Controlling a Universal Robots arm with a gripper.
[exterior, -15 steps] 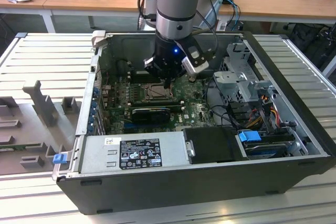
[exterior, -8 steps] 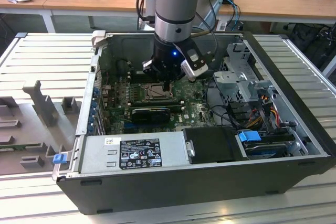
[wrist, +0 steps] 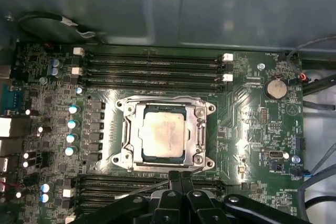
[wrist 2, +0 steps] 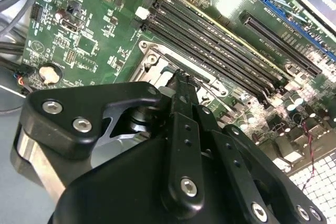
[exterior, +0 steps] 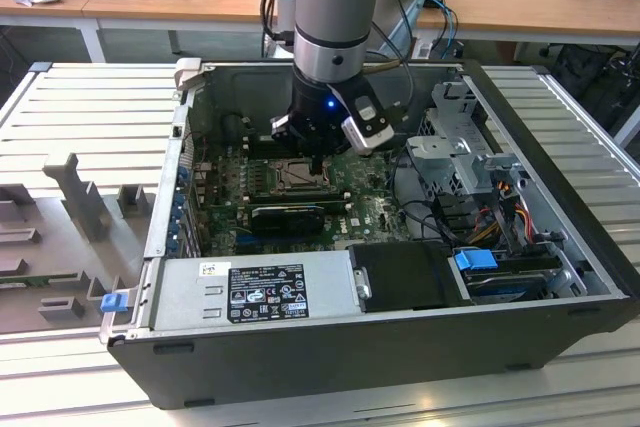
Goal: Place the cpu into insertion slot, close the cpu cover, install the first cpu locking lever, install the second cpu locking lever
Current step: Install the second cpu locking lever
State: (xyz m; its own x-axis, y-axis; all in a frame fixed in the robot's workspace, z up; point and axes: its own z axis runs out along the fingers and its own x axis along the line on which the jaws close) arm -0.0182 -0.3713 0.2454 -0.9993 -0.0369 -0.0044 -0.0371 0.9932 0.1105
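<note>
My claw (wrist: 181, 178) hangs over the motherboard (wrist: 252, 129) with its fingers clenched together and holding nothing, its tips at the socket's edge nearest me. The chip (wrist: 164, 137) already lies flat in the socket (wrist: 126, 153) mid-board, and the metal cover (wrist: 202, 129) lies down around it, so I judge seating done. Memory slots (wrist: 152, 66) flank the socket on two sides, leaving little room.

From the exterior view we look down at an angle on the whole open computer case (exterior: 400, 347). Both wrist views sit close above the motherboard (wrist: 252, 124), sharing the insertion slot (wrist: 164, 136); the second looks obliquely past the gripper (wrist 2: 181, 85)
</note>
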